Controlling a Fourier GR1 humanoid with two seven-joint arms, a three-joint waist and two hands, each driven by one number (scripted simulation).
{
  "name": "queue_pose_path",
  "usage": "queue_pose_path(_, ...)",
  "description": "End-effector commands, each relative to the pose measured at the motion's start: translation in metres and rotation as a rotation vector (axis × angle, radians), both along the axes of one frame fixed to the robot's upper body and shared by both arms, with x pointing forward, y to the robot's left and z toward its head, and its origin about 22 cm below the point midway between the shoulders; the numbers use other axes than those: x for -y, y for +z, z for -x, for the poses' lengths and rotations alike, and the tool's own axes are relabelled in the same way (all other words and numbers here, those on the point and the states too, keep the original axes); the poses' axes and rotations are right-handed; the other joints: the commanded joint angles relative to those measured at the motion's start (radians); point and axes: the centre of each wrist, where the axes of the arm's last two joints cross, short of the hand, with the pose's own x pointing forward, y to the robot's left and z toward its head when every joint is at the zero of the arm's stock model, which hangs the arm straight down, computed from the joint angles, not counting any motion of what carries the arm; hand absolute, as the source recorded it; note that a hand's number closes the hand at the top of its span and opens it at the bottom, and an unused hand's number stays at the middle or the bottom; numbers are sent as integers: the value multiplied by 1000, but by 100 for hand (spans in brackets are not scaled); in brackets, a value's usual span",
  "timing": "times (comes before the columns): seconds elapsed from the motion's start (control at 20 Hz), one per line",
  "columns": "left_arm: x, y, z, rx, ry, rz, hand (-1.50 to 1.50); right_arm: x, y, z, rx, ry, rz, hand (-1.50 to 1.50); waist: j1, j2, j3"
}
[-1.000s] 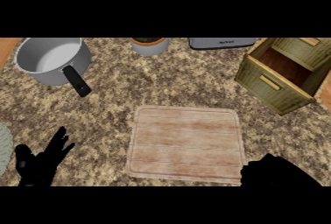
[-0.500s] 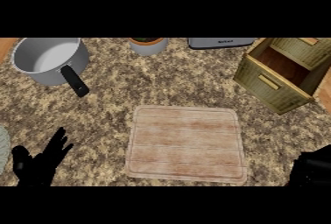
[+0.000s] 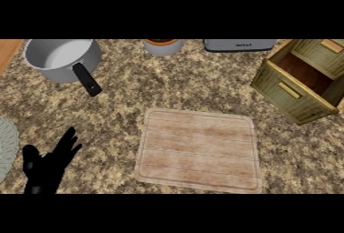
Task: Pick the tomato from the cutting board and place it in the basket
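Observation:
The wooden cutting board [image 3: 197, 149] lies bare in the lower middle of the counter; no tomato shows on it or anywhere else in view. The woven basket [image 3: 295, 93] stands at the right, its brown inside in shadow with no tomato visible in it. My left hand [image 3: 46, 166] rests open at the lower left, fingers up, well apart from the board. My right hand is out of the head view.
A grey pot [image 3: 60, 58] with a black handle [image 3: 87, 80] sits at the back left. A small bowl [image 3: 163, 46] and a grey toaster-like appliance [image 3: 238, 44] stand along the back edge. A pale green plate [image 3: 7, 148] peeks in at the left edge.
My right hand slid from the board's lower right corner toward the right edge and has left the view. The left hand has not moved.

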Motion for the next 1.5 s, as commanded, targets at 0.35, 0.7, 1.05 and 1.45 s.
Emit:
queue_pose_path(0.35, 21, -23, -13, -100, -72, 8, 0, 97, 110, -18, -60, -171, -9, 150, 84, 24, -5)
queue_pose_path(0.7, 21, -22, -22, -104, -88, 6, 0, 95, 92, -55, -53, -178, 41, 150, 106, 26, -6)
queue_pose_path(1.05, 10, -17, -30, -90, -95, -13, 0, 90, 42, -106, -171, -160, -44, 150, 102, 25, -5)
queue_pose_path(1.45, 21, -21, -21, -95, -81, 4, 0, 103, 8, -144, -230, -140, -160, 150, 91, 23, -4)
